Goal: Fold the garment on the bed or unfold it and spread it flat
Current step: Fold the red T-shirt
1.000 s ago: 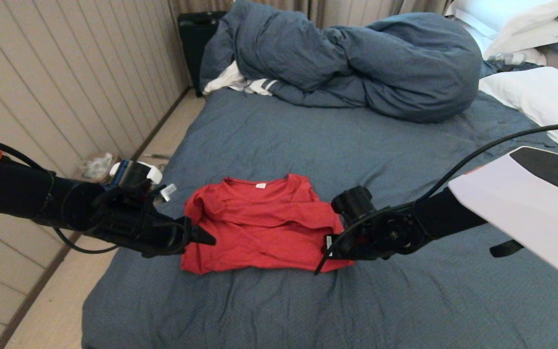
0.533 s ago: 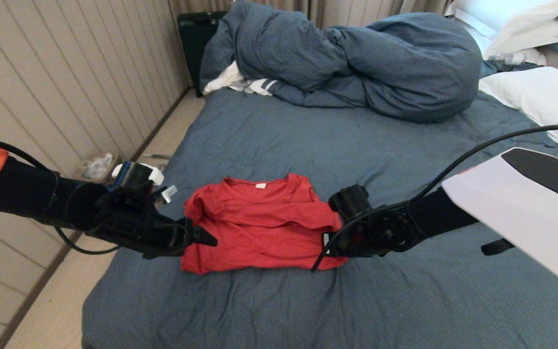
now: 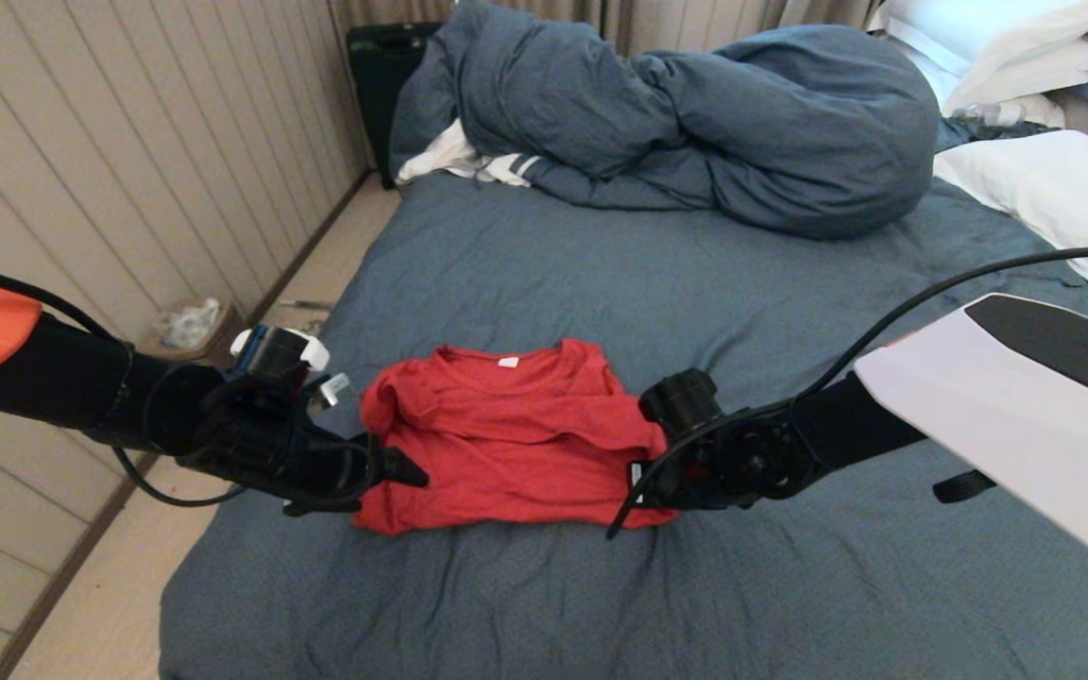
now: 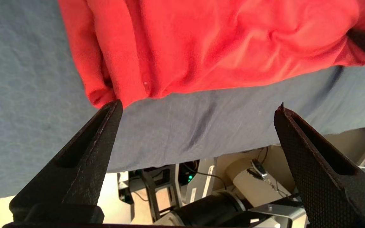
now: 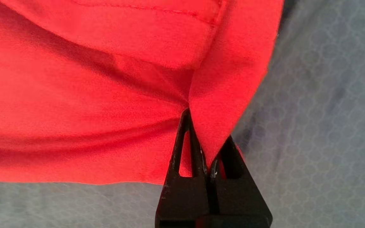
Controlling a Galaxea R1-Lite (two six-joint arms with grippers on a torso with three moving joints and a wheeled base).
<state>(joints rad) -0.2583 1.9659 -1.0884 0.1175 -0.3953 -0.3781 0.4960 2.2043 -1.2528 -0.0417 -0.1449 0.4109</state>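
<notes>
Inching rightward, the open left tool (image 3: 402, 469) meets the garment (image 3: 506, 434), whose opposite edge the right tool (image 5: 210, 160) pinches.

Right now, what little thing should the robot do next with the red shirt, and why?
Probably close the left gripper on the near left corner of the garment. It is open at that corner, holding nothing, while the right gripper already pinches the other corner.

**Our right claw pinches the red shirt**

We see our right claw (image 5: 208, 164) closed on a fold of the red shirt (image 5: 106, 95), cloth rising in a peak from its black tips. The shirt lies creased across the blue-grey bed sheet (image 5: 322, 110).
</notes>
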